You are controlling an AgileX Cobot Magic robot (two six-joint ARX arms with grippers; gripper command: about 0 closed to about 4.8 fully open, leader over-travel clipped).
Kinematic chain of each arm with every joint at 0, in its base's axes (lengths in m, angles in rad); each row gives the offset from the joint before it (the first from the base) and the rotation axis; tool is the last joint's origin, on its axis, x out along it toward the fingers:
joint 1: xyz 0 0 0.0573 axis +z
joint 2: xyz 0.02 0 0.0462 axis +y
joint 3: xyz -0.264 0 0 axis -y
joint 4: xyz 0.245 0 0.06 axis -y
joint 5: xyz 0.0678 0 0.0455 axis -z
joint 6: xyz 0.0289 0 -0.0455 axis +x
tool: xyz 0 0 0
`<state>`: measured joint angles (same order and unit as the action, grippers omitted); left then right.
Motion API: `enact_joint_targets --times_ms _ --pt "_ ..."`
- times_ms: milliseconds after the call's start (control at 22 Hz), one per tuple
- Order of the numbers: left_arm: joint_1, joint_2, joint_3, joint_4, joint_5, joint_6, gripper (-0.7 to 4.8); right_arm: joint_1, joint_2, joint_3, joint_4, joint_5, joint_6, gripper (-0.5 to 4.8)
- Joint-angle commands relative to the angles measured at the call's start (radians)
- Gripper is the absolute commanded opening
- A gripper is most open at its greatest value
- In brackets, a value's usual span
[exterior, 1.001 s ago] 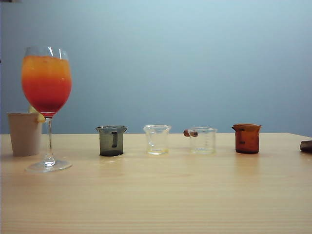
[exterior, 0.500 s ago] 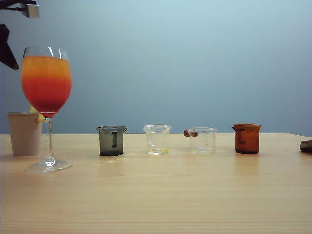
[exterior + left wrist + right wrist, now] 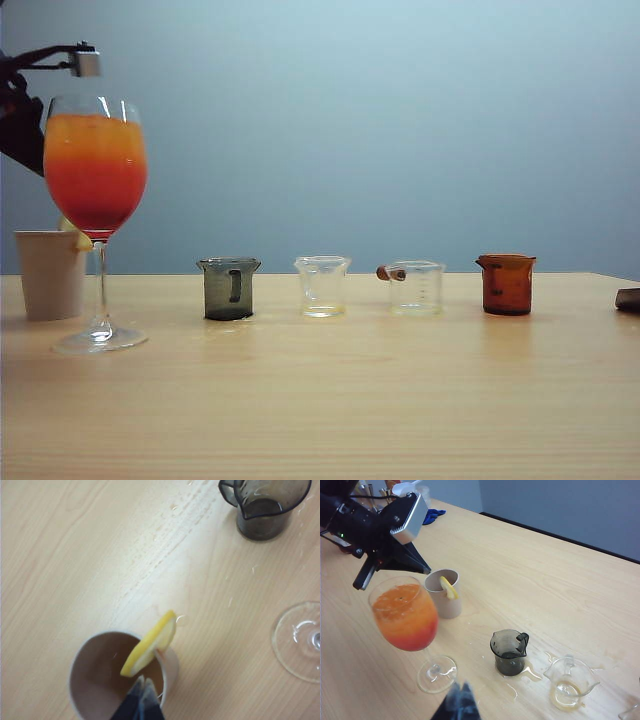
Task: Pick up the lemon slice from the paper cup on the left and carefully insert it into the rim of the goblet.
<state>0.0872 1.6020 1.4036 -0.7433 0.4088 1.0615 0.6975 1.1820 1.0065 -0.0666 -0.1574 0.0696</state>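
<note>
Wooden bench (image 3: 330, 400) is seen under paper cup (image 3: 120, 680) with lemon slice (image 3: 150, 642); left gripper (image 3: 141, 696) is held closed above it; right gripper (image 3: 461, 696) is closed near goblet (image 3: 407, 620).

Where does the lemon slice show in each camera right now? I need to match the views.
Exterior view: lemon slice at far left, peeking out behind the goblet.
Left wrist view: on the paper cup rim, just beyond the shut left gripper.
Right wrist view: slice on the cup rim.
Shared landmark: grey beaker.

lemon slice (image 3: 149, 643) on paper cup (image 3: 87, 667) rim, goblet (image 3: 96, 215) just beside, left hand (image 3: 142, 690) above cup
</note>
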Motion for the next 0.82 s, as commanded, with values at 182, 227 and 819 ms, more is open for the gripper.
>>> enact_joint_targets --times_ms 182,227,819 --pt "0.000 0.009 0.003 0.112 0.016 0.004 4.13 0.002 0.022 0.007 0.068 -0.003 -0.002 -0.02" --pt "0.000 0.009 0.003 0.112 0.024 0.004 4.13 0.002 0.023 0.007 0.071 -0.002 -0.002 -0.01" --pt "-0.020 0.072 0.002 0.093 0.039 0.004 3.98 0.001 0.034 0.007 0.071 -0.002 -0.003 -0.02"
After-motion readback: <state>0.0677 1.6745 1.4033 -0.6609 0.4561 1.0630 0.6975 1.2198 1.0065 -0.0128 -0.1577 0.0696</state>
